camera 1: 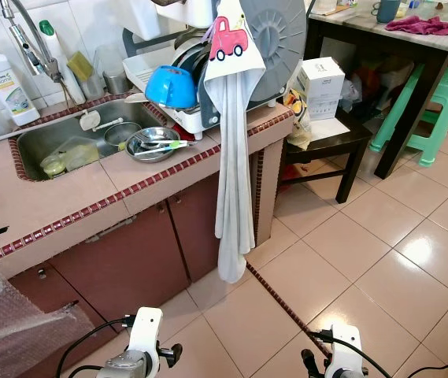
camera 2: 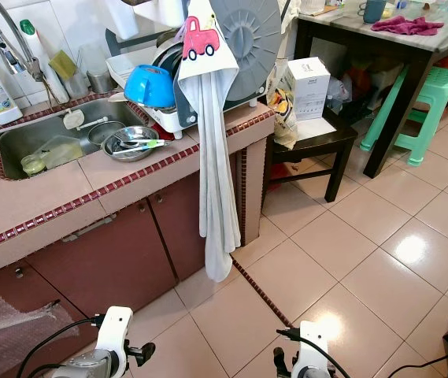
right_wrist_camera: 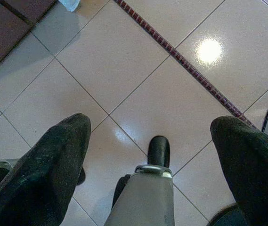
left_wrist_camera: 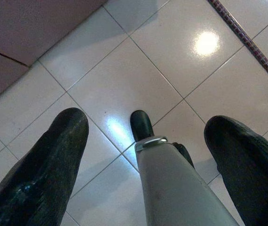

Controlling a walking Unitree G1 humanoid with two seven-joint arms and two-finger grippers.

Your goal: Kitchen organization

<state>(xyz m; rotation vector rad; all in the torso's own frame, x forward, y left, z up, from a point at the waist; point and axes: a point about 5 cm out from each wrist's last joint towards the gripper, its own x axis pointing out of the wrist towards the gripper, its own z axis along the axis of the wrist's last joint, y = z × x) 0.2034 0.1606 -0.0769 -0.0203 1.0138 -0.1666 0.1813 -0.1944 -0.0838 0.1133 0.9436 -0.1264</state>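
Both arms hang idle above the tiled floor (camera 1: 381, 236), the left gripper (left_wrist_camera: 145, 141) and right gripper (right_wrist_camera: 150, 141) each with fingers spread wide, holding nothing. Well ahead of the fingers and higher, on the tiled desk (camera 1: 74, 197), a steel bowl of utensils (camera 1: 153, 144) sits by the sink (camera 1: 66, 150); beyond it stand a blue bowl (camera 1: 168, 84) and dish rack (camera 1: 200, 110), a white towel (camera 1: 231, 181) draped over the edge.

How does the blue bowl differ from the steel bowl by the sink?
The blue bowl is tipped on its side against the dish rack; the steel bowl sits upright on the counter. The blue bowl looks empty from here; the steel bowl holds utensils. Both are round bowls near the sink.
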